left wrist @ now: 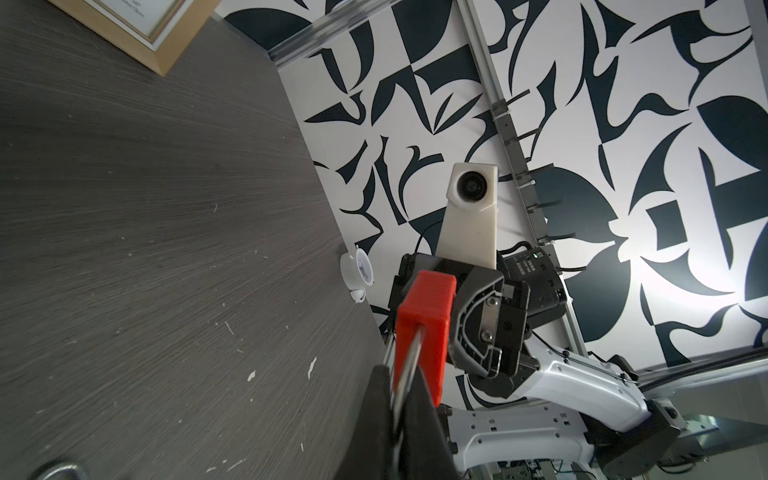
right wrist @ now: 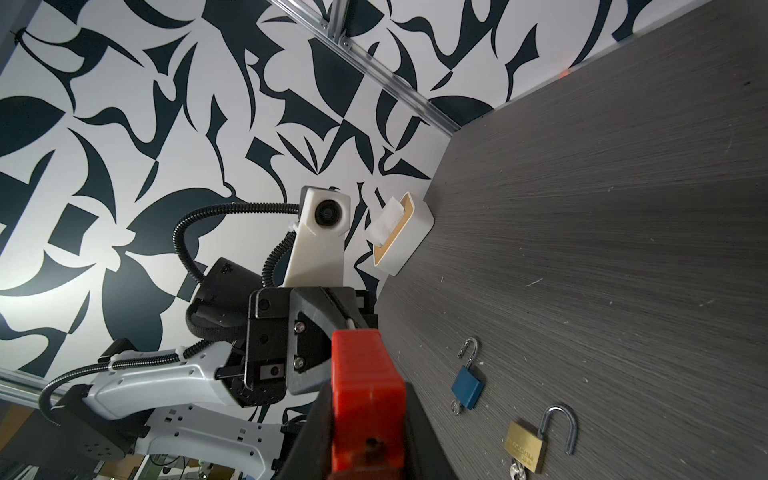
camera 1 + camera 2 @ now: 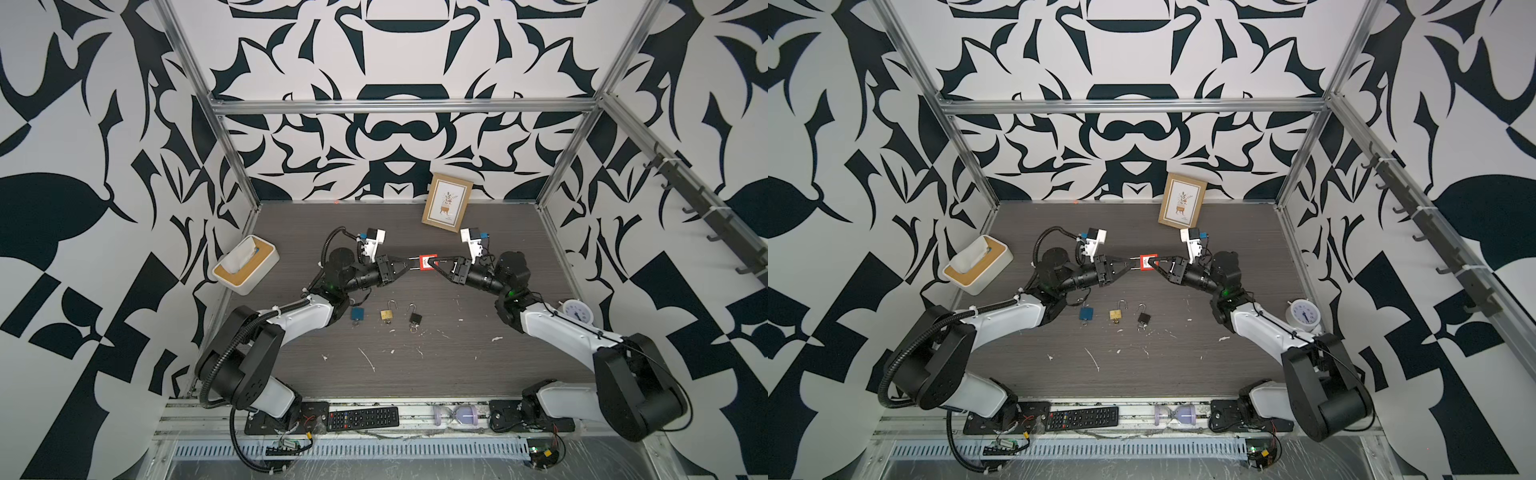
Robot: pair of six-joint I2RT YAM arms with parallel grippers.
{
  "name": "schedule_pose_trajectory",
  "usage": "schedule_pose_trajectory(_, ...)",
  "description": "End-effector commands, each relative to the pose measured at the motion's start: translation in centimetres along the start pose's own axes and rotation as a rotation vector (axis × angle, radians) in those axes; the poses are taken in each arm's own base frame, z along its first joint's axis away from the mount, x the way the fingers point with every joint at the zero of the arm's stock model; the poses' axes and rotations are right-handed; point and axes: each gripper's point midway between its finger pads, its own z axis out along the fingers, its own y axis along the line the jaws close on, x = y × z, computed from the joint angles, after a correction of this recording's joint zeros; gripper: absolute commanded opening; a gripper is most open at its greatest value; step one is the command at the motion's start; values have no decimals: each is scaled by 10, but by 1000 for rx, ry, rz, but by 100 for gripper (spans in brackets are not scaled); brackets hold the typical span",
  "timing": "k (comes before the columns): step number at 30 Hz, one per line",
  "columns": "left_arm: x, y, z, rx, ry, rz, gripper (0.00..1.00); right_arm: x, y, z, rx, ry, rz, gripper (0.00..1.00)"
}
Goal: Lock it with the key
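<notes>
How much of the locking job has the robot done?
Done: the red padlock is up off the table. In hand: the left end effector pinches its metal loop, the right end effector grips its red body. Whether it has clicked shut is unclear. Left: the blue padlock, brass padlock and black padlock lie with loops open.

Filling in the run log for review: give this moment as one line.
stage: red plastic padlock held between both arms | left gripper: shut on its steel shackle | right gripper: shut on its body

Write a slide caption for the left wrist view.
Left tool clamps the shackle of the red padlock while the right tool grips its body; white clock beyond on the table.
</notes>
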Motion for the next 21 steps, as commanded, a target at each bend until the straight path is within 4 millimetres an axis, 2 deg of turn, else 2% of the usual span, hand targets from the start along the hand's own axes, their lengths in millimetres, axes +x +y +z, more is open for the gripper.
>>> schedule_pose_trajectory(1,31,-47,18,152,168,86,0,34,11,22,-85,89,34,0)
schedule_pose_trajectory(10,8,-28,-5,67,100,84,0,0,-11,12,-93,-24,177,0)
schedule_pose_trajectory(14,-1,-21,-16,23,71,96,31,-10,-24,3,-79,-64,227,0)
schedule_pose_trajectory(17,-3,-20,-19,3,64,108,49,-11,-31,0,-62,-75,240,0)
schedule_pose_trajectory(19,-3,-18,-19,-4,66,106,55,-11,-32,-2,-61,-82,244,0)
schedule_pose_trajectory(21,-2,-16,-19,-7,67,102,57,-11,-30,-3,-69,-86,246,0)
